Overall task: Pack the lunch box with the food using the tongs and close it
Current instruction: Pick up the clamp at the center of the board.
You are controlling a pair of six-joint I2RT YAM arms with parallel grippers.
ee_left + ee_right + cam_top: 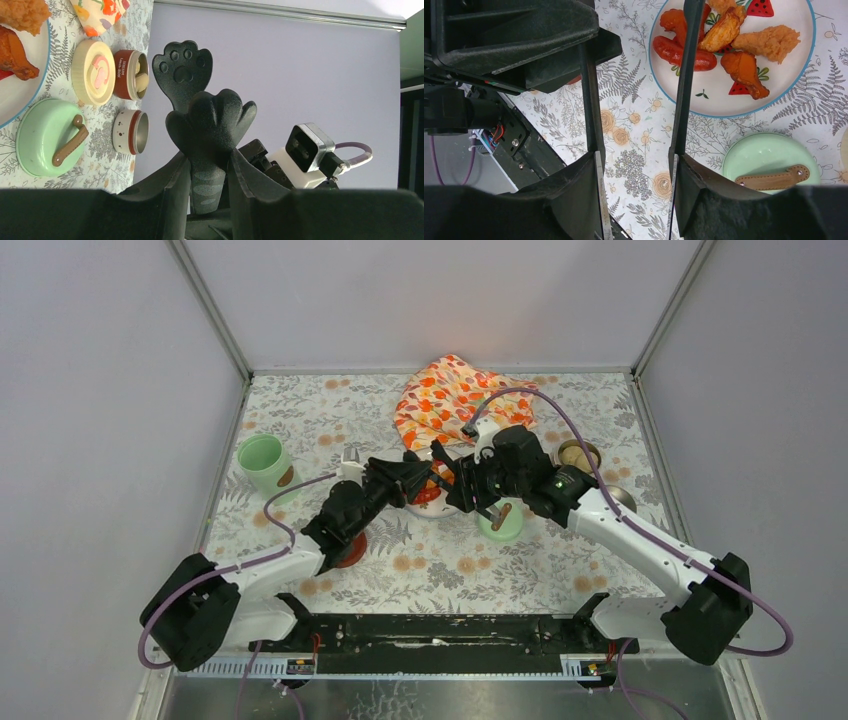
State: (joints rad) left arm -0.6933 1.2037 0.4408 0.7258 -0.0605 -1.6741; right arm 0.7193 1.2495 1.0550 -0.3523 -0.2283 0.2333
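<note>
The dark tongs point(683, 95) run between my two grippers above the white plate point(724, 113). My right gripper point(636, 190) is half open around them, one thin arm lying against each pad. My left gripper point(210, 182) is shut on the neck of one paw-shaped tong tip point(210, 120); the other paw stands behind it. Orange-red fried chunks point(744, 67) lie on the plate. The mint-green cylinder point(263, 462) stands far left, with its green strap-handled lid point(769, 160) right of the plate. One steel bowl point(131, 74) holds pale balls and a second point(131, 131) looks empty.
An orange flower-patterned cloth point(450, 395) lies bunched behind the plate. The cream lid point(92, 71) rests by the bowls, and a dark red lid point(348, 552) sits under the left arm. The black base rail point(440, 630) runs along the near edge.
</note>
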